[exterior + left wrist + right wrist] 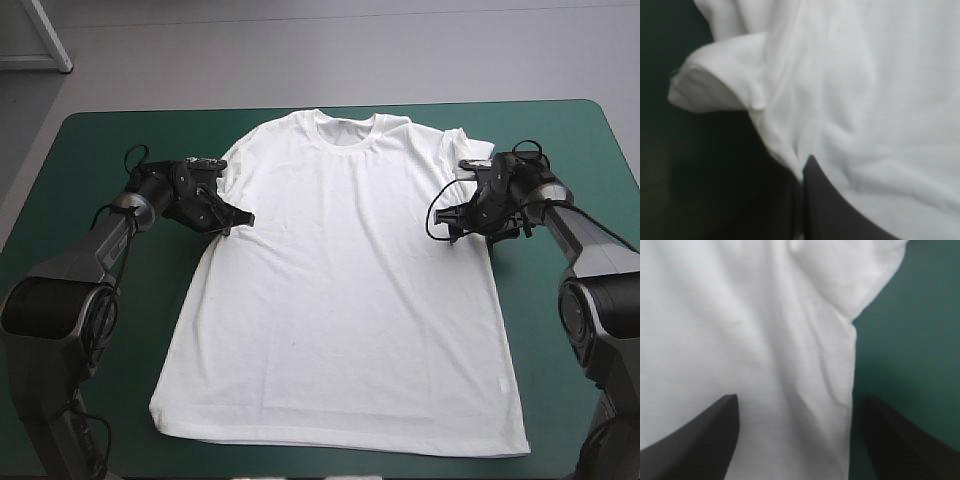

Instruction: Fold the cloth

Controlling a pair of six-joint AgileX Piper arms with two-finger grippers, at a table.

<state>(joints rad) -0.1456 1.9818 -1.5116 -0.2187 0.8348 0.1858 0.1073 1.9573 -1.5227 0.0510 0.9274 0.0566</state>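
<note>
- The white T-shirt lies spread flat in the middle of the teal-green surface. Its collar points toward the far edge and its hem lies near the front edge.
- Both short sleeves lie out to the sides: the left sleeve on my left arm's side, the right sleeve on my right arm's side.
- My left claw is low at the shirt's side edge, just under the left sleeve where it joins the body.
- In the left wrist view, my two black fingers meet in one pointed arch. The shirt's side edge runs right down to the tip and a thin pale line shows between them, so I read this claw as clamped on the T-shirt's edge.
- Ahead of that claw the cloth is bunched in soft ridges, and the sleeve's open cuff lifts off the dark cover.
- My right claw sits at the opposite side edge, just under the right sleeve.
- In the right wrist view, its fingers stand wide apart. One is over white cloth and the other over bare teal-green cover, with the shirt's side edge running between them.
- A few shallow creases run along that edge toward the armpit.
- My two claws are well apart, with the shirt's chest between them.
</note>
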